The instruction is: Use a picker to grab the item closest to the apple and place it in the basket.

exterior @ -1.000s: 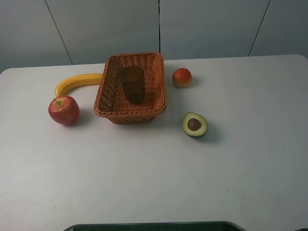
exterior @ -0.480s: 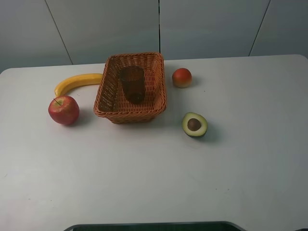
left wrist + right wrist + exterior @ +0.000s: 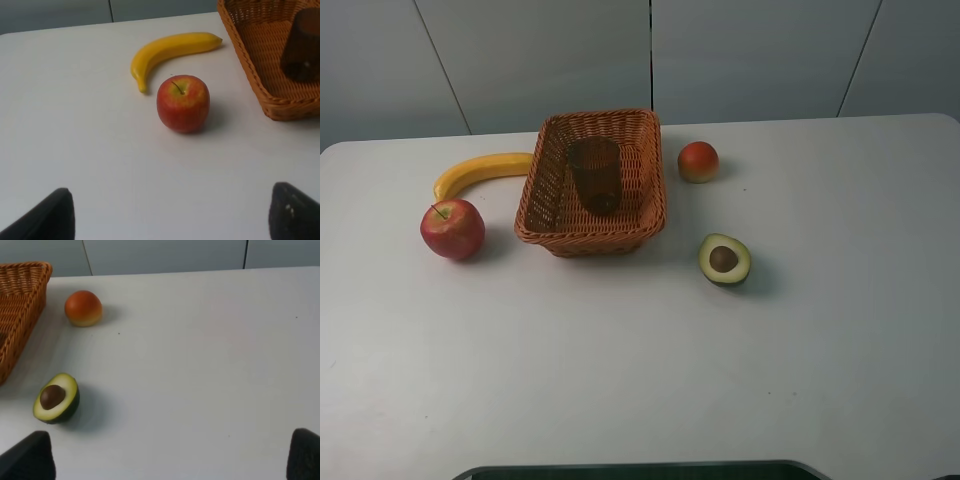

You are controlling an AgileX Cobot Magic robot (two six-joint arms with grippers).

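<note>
A red apple (image 3: 452, 229) sits at the table's left, and a yellow banana (image 3: 480, 172) lies just behind it, almost touching. The woven basket (image 3: 535, 190) stands to their right. The left wrist view shows the apple (image 3: 183, 103), the banana (image 3: 167, 50) and the basket's corner (image 3: 250, 60). My left gripper (image 3: 170, 220) hangs short of the apple, open and empty, with its dark fingertips (image 3: 50, 215) wide apart. My right gripper (image 3: 165, 460) is also open and empty, near the avocado half (image 3: 56, 397). Neither gripper shows in the exterior high view.
A dark brown cup (image 3: 596, 175) stands inside the basket. An orange-red round fruit (image 3: 698, 161) lies right of the basket, with an avocado half (image 3: 724, 259) in front of it. A dark base edge (image 3: 640, 470) runs along the table's front.
</note>
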